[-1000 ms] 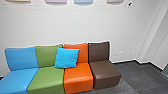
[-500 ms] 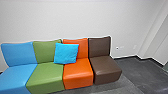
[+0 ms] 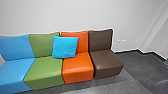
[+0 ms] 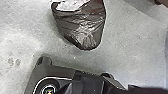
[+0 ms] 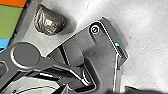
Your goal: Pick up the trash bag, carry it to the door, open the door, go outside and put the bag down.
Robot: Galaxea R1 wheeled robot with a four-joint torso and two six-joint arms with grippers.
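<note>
The trash bag is seen between base and seats, judged nearer the left jaws; neither jaws' state can be told.

From high on the robot, the head view looks forward and down across coloured seats to a wall. Both wrist views look down, sharing floor, dark bag and robot's base, the left closer to the bag. Head and right wrist share the seats.
</note>
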